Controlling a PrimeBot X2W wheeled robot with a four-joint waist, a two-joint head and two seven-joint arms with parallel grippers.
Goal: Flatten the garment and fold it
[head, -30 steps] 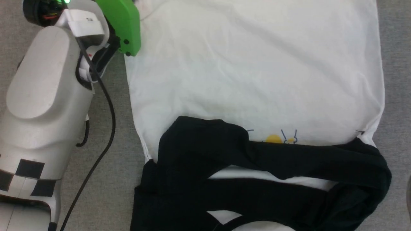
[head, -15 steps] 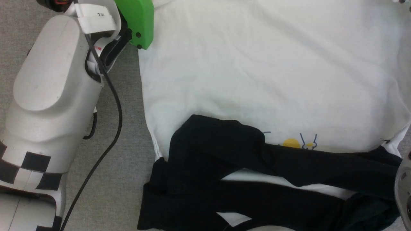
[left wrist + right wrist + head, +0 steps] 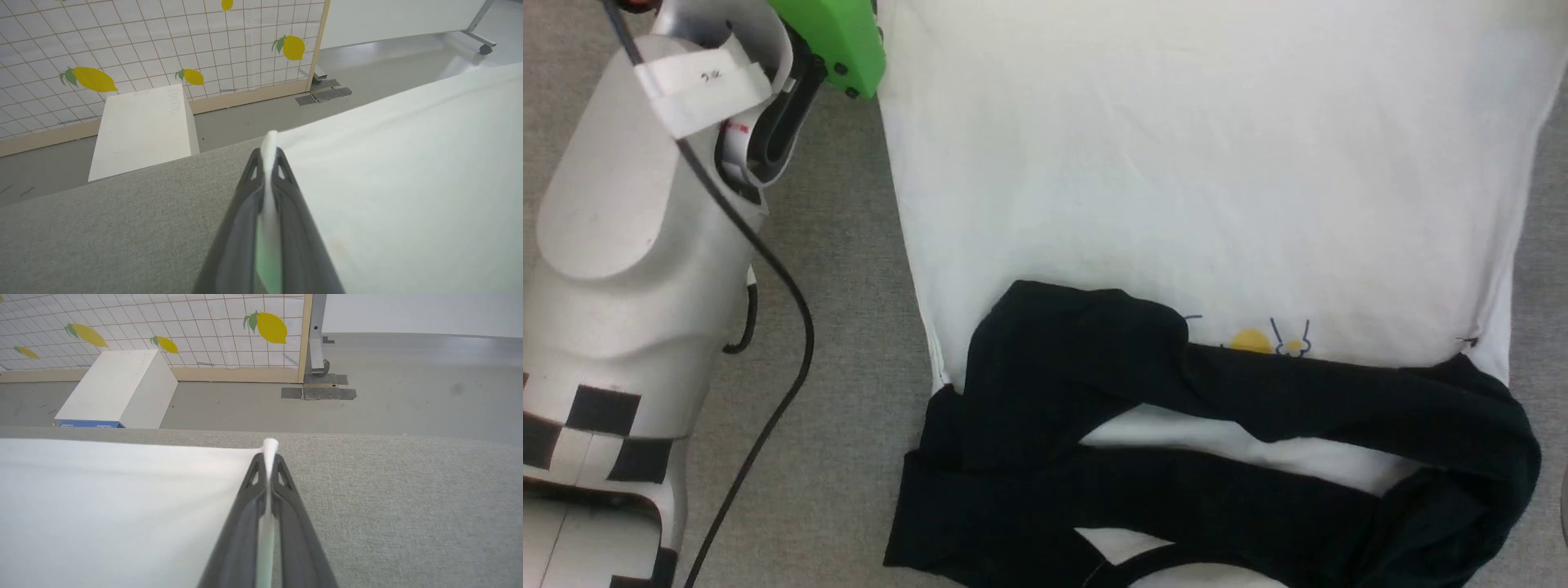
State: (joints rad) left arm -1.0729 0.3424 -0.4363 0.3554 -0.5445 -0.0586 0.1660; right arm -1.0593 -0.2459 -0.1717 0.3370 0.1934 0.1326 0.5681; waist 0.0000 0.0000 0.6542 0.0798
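The garment (image 3: 1192,180) lies on the grey padded table with its white body spread flat. Its black sleeves (image 3: 1143,392) are folded across the near part, just below the small yellow and blue print (image 3: 1250,341). In the left wrist view my left gripper (image 3: 269,153) is shut on one white corner of the garment (image 3: 408,183), with cloth pinched between the fingers. In the right wrist view my right gripper (image 3: 268,457) is shut on the other white corner of the garment (image 3: 114,506). My pale left forearm (image 3: 629,245) and its green wrist part (image 3: 837,41) stand left of the cloth.
The grey table (image 3: 849,327) carries a black cable (image 3: 776,327) running along my left arm. Beyond the table's far edge stand a white box (image 3: 118,390) on the floor and a lemon-patterned partition (image 3: 163,41) with a metal foot (image 3: 318,388).
The head view has shifted. The white body now looks smoother and tauter. A pale arm part at the right edge half a second ago has left that view.
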